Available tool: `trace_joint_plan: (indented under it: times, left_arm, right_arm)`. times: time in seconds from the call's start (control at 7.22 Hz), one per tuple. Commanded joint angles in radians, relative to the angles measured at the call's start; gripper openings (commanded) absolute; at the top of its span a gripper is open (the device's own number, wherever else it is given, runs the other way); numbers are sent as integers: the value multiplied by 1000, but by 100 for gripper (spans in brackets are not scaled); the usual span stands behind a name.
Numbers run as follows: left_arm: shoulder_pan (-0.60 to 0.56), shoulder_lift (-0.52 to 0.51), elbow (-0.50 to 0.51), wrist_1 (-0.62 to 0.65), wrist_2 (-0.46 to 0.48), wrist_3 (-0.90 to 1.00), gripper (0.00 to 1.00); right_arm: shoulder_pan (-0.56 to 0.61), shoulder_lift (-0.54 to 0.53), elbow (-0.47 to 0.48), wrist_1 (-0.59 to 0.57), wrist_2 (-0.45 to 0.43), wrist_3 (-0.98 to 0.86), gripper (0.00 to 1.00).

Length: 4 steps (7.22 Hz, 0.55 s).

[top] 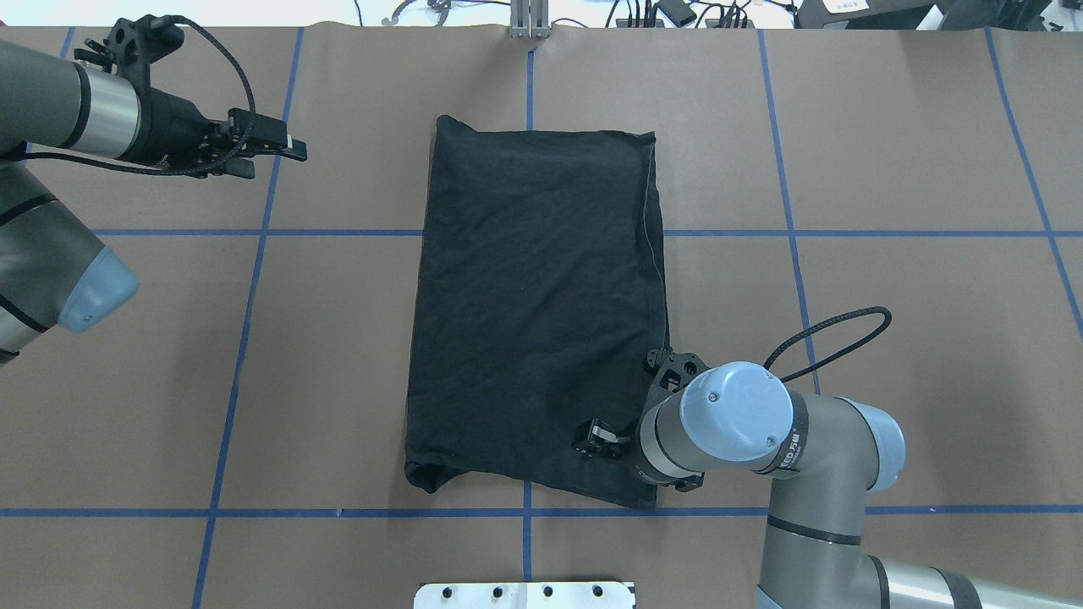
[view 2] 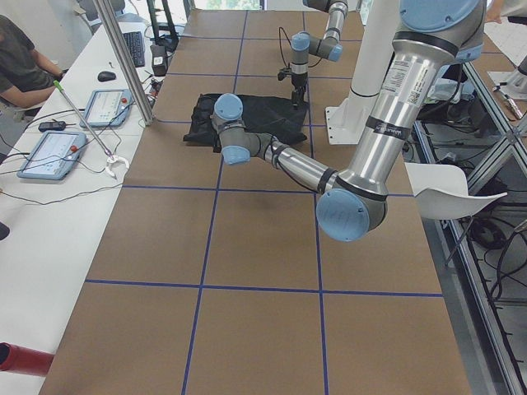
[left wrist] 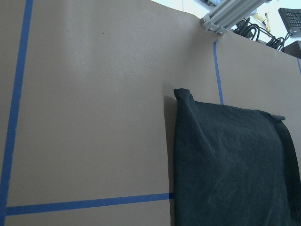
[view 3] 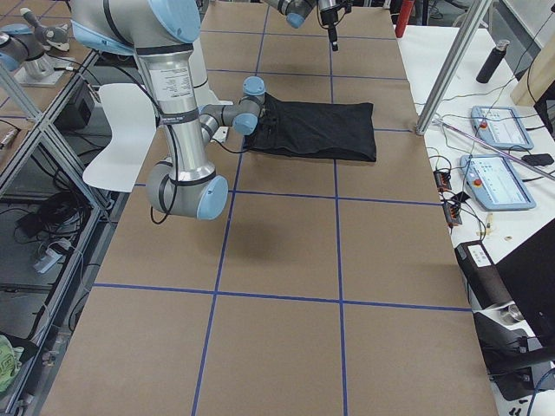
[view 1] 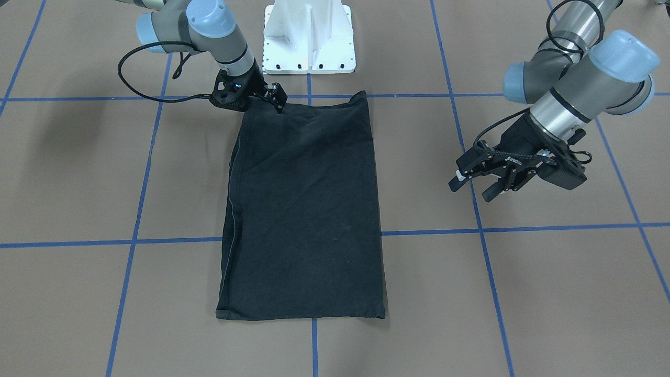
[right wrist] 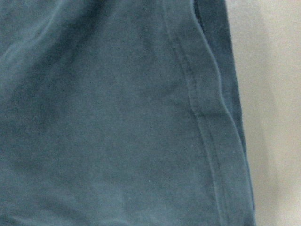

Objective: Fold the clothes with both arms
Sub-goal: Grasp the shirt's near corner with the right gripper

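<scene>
Found shirt [top: 533, 296] folded flat, centre of worktop [top: 888, 152], toward the robot's edge. Judged soft, light, floppy; best pinched at corners. Saw left gripper [view 1: 471, 187] spread, off cloth; could not tell for right gripper [top: 597, 441], at a corner.

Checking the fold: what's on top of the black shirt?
Only the right gripper, over a near corner of the shirt; whether it is open or closed, or gripping the cloth, can't be told.

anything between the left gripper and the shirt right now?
Nothing. Only bare brown table lies between the left gripper and the T-shirt. This is clearest in the overhead view, and the front-facing view agrees.
</scene>
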Motion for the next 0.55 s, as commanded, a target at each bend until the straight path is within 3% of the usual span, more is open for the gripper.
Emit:
trace_joint_plan:
  times: [0.0,0.42]
  left_arm:
    - [0,0,-2,0,0,-1,100]
    - [0,0,-2,0,0,-1,100]
  right_arm:
    - [0,0,-3,0,1,0,81]
    - [2,-2,-6,-2,5,-3,84]
